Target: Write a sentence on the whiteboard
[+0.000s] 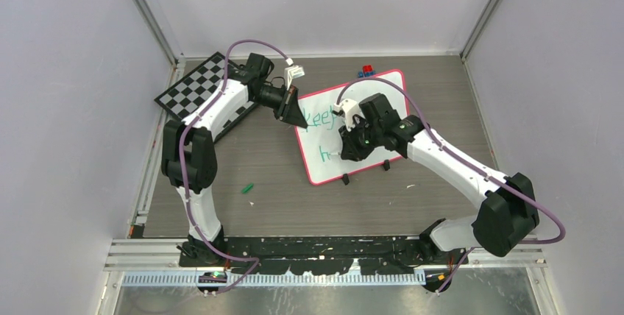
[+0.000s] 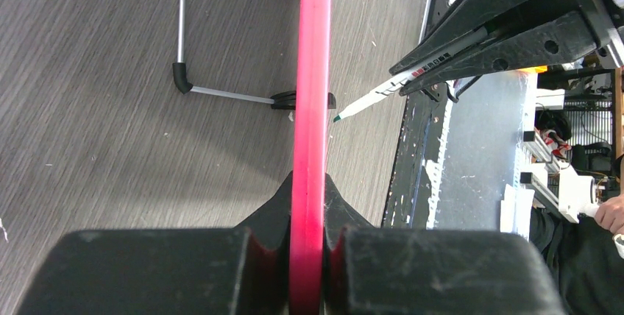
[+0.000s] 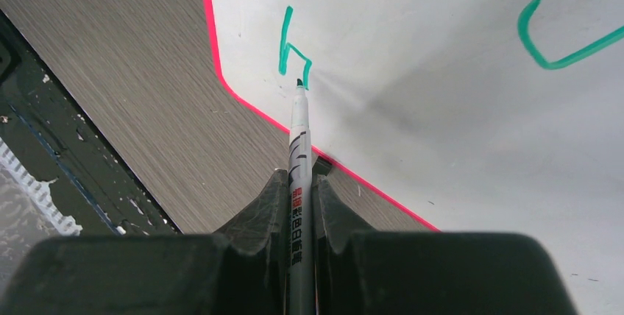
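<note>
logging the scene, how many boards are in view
2. The chessboard lies at the far left. The whiteboard stands mid-table, its rim clamped by the left gripper. No others show, though the arms could hide something.

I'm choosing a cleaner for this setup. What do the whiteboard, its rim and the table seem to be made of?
The whiteboard looks like a smooth, glossy white coated sheet; it shows soft reflections. Its rim is red-pink, likely plastic, evenly coloured with a slight sheen. The table is matte grey with fine wood grain, probably laminate, though real wood cannot be ruled out.
</note>
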### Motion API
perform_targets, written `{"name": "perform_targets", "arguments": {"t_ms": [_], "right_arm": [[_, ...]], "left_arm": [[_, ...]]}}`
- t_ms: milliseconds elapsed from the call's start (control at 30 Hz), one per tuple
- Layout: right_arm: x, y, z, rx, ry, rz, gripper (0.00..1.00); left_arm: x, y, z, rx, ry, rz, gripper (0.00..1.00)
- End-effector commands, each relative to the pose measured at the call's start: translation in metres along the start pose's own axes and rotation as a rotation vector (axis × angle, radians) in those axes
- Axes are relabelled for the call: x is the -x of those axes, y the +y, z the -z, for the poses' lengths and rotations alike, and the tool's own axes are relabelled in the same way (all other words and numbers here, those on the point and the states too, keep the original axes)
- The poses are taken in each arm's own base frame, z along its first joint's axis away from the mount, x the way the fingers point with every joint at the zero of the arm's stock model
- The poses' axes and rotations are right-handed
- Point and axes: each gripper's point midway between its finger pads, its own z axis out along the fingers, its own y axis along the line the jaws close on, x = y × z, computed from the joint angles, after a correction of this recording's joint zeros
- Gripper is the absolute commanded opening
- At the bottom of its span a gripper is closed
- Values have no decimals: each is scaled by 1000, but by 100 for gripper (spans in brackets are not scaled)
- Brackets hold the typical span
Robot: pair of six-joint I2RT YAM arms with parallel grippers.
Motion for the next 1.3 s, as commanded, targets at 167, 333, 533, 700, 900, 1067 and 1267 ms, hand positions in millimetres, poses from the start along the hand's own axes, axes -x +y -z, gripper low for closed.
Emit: {"name": "perform_targets", "arguments": {"t_ms": [167, 333, 533, 700, 900, 1067, 1267], "right_arm": [[23, -8, 2, -39, -57, 20, 0], [17, -15, -3, -61, -32, 27, 0], [15, -25, 4, -90, -34, 20, 0], [20, -33, 14, -108, -45, 19, 0], [35, -29, 12, -79, -71, 4, 0], [40, -26, 6, -59, -68, -2, 0], [32, -15, -3, -32, -39, 8, 0]], "left_arm": [[4, -2, 10, 63, -8, -64, 0], [3, -2, 10, 62, -8, -62, 0], [3, -1, 9, 60, -7, -58, 0], [3, -2, 9, 57, -9, -59, 0], [3, 0, 8, 57, -9, -54, 0], [4, -1, 9, 59, -9, -59, 0], [3, -1, 9, 58, -7, -57, 0]]}}
